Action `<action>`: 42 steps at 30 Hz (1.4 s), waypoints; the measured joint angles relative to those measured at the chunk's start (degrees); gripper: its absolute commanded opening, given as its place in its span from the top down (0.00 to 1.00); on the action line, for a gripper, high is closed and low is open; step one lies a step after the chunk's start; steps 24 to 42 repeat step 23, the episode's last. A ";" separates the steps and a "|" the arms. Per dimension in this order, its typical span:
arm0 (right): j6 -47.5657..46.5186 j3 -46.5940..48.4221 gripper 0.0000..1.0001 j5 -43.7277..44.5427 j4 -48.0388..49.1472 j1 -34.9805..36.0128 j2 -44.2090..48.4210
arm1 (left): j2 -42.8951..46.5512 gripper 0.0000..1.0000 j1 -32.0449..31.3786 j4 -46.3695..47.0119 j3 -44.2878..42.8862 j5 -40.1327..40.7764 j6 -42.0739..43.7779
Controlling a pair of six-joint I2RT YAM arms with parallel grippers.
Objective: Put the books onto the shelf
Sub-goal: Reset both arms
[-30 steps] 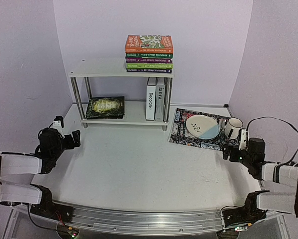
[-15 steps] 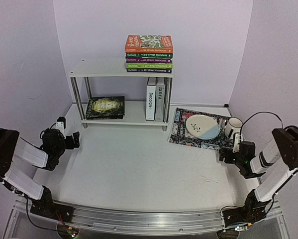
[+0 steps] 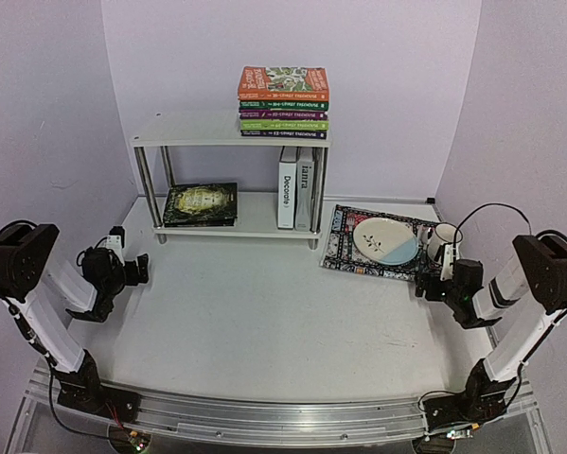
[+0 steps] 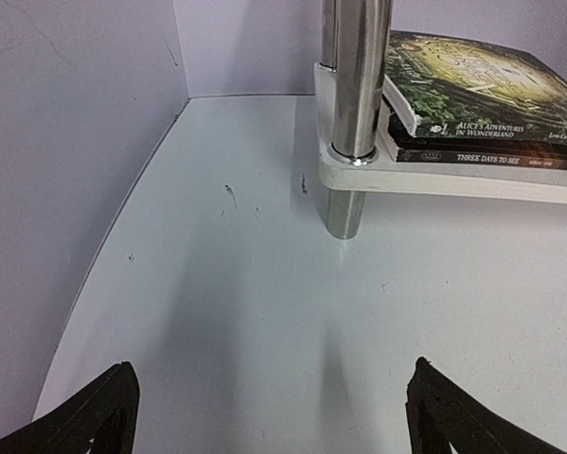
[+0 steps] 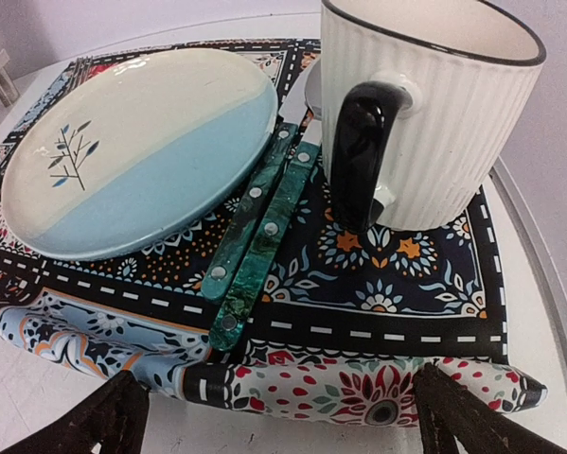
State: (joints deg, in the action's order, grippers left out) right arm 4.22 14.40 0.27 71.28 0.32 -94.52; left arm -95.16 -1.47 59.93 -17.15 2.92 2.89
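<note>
Bench (image 3: 264, 322) white, matte, lightly scuffed near the front-left chrome leg (image 4: 354, 113) of the shelf (image 3: 188, 132); no book lies on it. Left fingers (image 4: 89, 421) spread wide, empty, low over the bench in front of the shelf and off its left end. Right fingers (image 5: 94, 421) likewise wide and empty, off the shelf's right side. They face a patterned mat (image 3: 345, 248) carrying plate (image 3: 385, 238), mug (image 3: 444, 241) and green-handled cutlery (image 5: 259, 222).

Books: all on the shelf.
- Lower board, left end: two dark ones (image 3: 201, 203) lying flat, the upper skewed on the lower.
- Lower board, right end: Decorate (image 3: 287, 187) and a grey one (image 3: 305, 184), upright, touching, spines out.
- Top board, right end: stack of colourful paperbacks (image 3: 283, 102), flat.

Handling estimate: paperbacks light, stiff while closed, glossy covers probably slippery. Covers may fan open if pinched at the page edge. Best hold judged to be across the thickness near the spine, one book at a time; the stack looks too thick for one pinch. The upright pair stands close to a front leg, so little side room.

Task looks complete. Beyond the shelf: plain lilac walls, close on three sides.
</note>
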 measured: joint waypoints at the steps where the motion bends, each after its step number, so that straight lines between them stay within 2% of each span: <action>1: -0.04 0.01 0.02 0.01 -0.12 0.00 0.00 | -0.08 0.00 0.18 0.26 0.00 0.00 -0.02; 42: -1.33 1.10 0.02 0.43 -2.29 0.47 0.00 | -0.27 0.00 0.19 1.70 -0.35 -0.41 -0.15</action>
